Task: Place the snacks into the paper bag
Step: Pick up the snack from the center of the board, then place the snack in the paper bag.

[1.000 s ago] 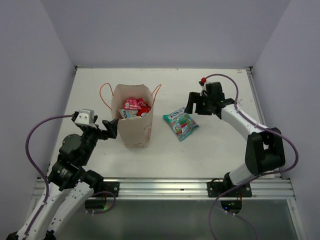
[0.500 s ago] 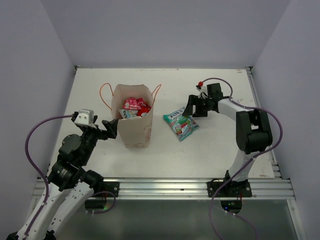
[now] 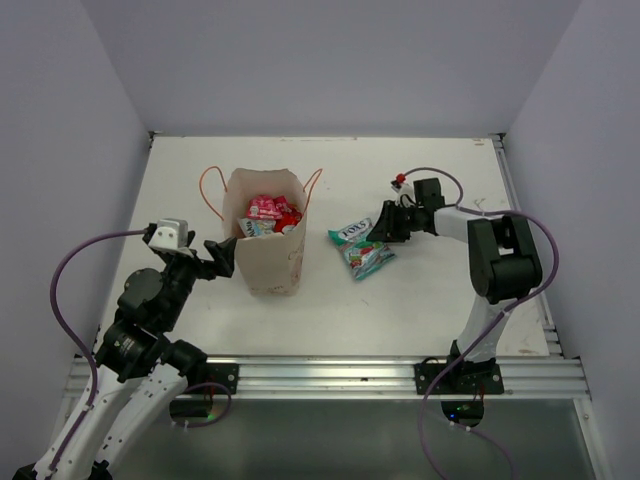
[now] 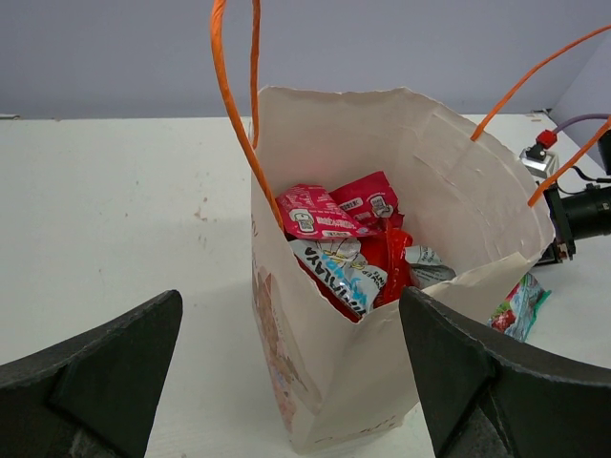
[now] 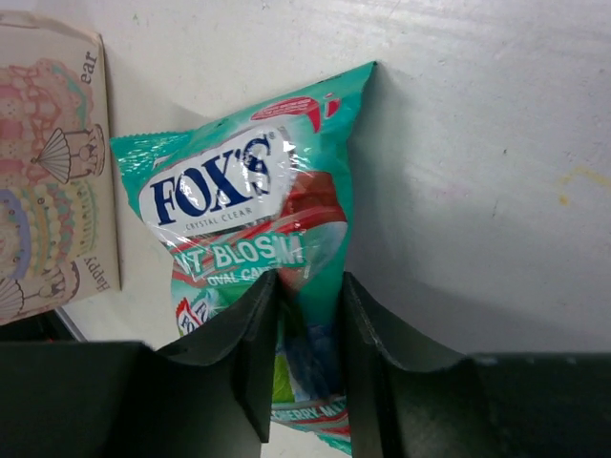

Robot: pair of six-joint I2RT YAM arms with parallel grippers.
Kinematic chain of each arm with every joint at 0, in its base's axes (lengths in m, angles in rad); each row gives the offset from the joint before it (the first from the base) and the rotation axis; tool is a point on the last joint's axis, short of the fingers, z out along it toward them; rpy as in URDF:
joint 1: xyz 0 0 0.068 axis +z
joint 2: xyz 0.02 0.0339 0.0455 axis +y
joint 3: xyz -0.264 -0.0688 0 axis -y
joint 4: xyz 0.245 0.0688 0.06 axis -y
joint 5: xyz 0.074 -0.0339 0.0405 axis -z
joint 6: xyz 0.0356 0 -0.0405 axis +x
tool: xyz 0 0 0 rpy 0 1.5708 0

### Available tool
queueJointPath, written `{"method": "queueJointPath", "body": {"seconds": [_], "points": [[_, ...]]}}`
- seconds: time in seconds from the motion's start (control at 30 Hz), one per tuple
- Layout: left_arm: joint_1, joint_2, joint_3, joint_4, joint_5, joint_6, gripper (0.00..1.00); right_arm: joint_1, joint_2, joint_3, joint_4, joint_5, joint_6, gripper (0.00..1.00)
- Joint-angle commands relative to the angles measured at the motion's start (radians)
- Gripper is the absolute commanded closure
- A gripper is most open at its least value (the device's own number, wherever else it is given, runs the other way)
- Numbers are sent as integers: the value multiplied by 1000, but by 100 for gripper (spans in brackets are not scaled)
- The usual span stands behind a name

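Note:
The paper bag (image 3: 268, 255) stands upright on the table's left half, its mouth open and several snacks (image 3: 270, 212) inside. The left wrist view shows red and light-blue packets (image 4: 334, 239) heaped in the bag (image 4: 382, 382). My left gripper (image 3: 225, 255) is open, and its fingers hang short of the bag's near corner without touching it (image 4: 291, 296). A teal-white FOX'S packet (image 3: 358, 245) lies on the table right of the bag. My right gripper (image 3: 385, 228) is low over its right end, and the jaws (image 5: 310, 296) pinch a fold of the packet (image 5: 239, 191).
Thin orange cord handles (image 3: 205, 190) arc out on both sides of the bag's top. The printed bag wall (image 5: 48, 143) stands just left of the packet. White tabletop (image 3: 430, 290) is boxed in by grey walls, with a metal rail (image 3: 330, 375) along the front.
My right gripper has dropped to the FOX'S packet and closed on its right end. The packet has bunched and shifted slightly. The left arm and the bag have not moved.

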State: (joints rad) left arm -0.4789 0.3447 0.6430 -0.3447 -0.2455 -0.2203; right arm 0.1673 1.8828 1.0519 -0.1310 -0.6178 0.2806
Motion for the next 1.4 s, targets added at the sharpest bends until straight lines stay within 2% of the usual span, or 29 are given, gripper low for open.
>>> {"method": "queueJointPath", "body": {"seconds": [0.0,0.2,0.37,0.67,0.97,1.37], "points": [[2,4,-5,47,11,18,0,6,-33,-61,14,-2,23,72],[2,10,-6,47,14,18,0,5,-157,-113,33,42,72,91],[2,13,-5,47,14,19,0,5,-275,-118,-21,101,86,100],[2,13,-5,47,15,18,0,6,-485,-73,-139,223,124,100],[2,7,-5,47,11,18,0,29,-645,75,-265,377,180,100],[2,4,-5,46,12,18,0,185,-651,371,-343,648,161,100]]}}
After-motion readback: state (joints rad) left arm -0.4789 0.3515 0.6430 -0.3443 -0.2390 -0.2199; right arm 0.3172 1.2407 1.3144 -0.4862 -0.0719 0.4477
